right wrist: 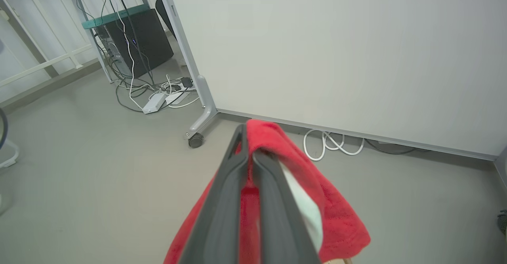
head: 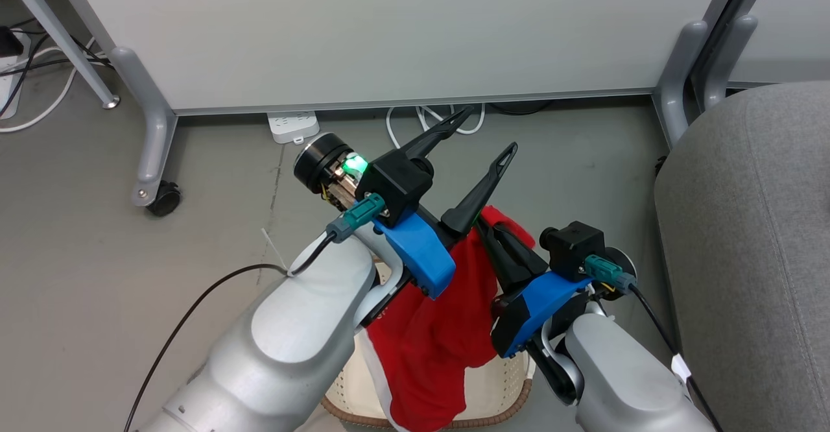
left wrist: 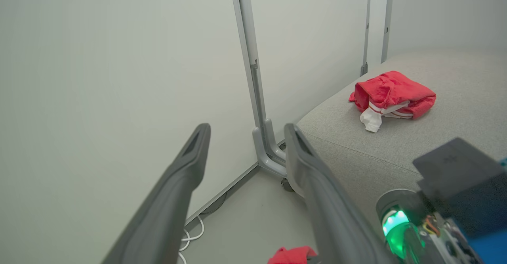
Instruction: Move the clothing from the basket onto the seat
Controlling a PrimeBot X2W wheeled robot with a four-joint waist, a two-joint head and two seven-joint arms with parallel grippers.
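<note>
Firmly pinches garment (head: 428,341) in right gripper (right wrist: 246,145) over basket (head: 499,393); holds left gripper (head: 491,130) splayed, empty, at its twelve o'clock.

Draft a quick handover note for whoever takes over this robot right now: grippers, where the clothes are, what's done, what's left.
Left gripper: jaws open, empty.
Right gripper: jaws shut on a red garment hanging over the basket.
Other red garment: bunched on the seat.
Done: one piece on the seat, second lifted.
Left: carry the held garment to the seat and release.
</note>
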